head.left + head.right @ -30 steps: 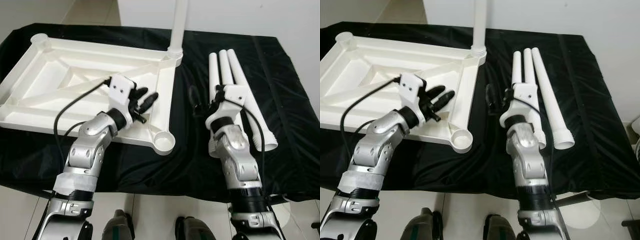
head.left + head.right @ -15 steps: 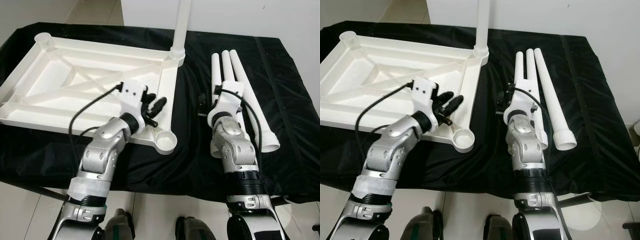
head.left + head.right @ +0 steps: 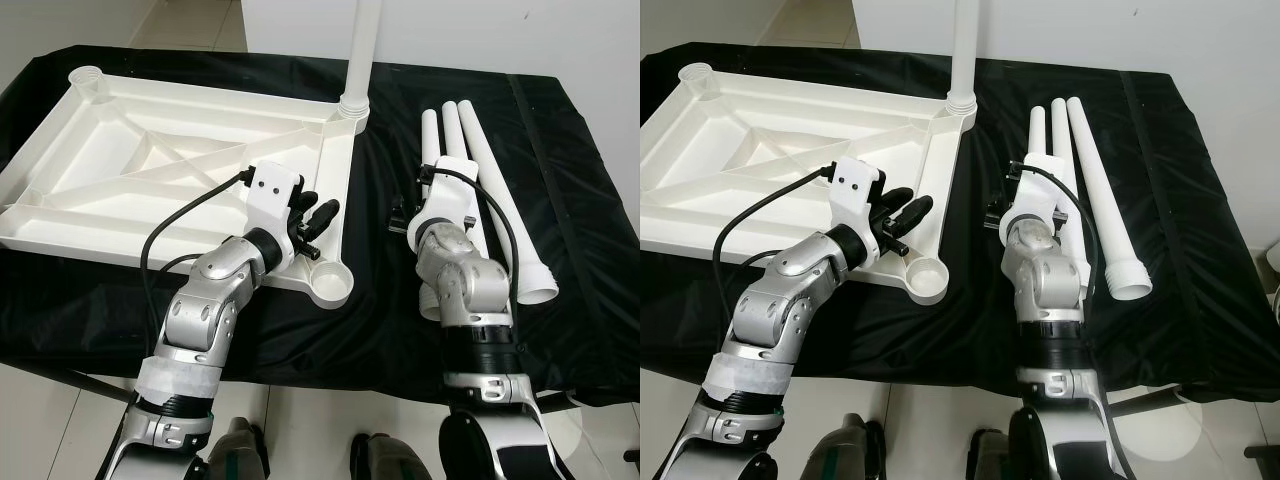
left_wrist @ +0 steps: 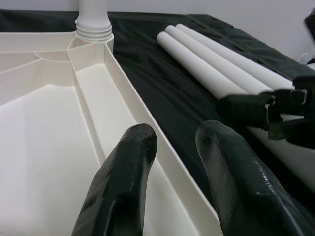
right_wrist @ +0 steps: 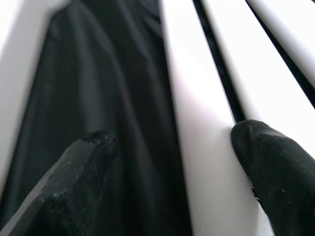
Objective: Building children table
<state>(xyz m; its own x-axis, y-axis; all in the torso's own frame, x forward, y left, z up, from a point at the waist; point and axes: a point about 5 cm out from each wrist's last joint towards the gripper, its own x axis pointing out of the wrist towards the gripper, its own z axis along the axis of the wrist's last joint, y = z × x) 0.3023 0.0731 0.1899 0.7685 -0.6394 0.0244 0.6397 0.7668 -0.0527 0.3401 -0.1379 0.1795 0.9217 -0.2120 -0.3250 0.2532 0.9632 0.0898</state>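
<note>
a white moulded plastic tabletop (image 3: pixel 150 160), turned underside up, lies on the left of a black cloth-covered table (image 3: pixel 580 180), with one white round leg (image 3: pixel 360 50) standing upright in its far right corner socket and an empty socket (image 3: pixel 330 283) at the near right corner. the left gripper (image 3: pixel 312 212) hovers over the tabletop's right rim, its two black fingers (image 4: pixel 123 172) parted and holding nothing. the right gripper (image 5: pixel 172 162) reaches down at the nearest-left of three loose white plastic legs (image 3: pixel 470 170) lying side by side on the right, fingers spread with one resting against that leg.
</note>
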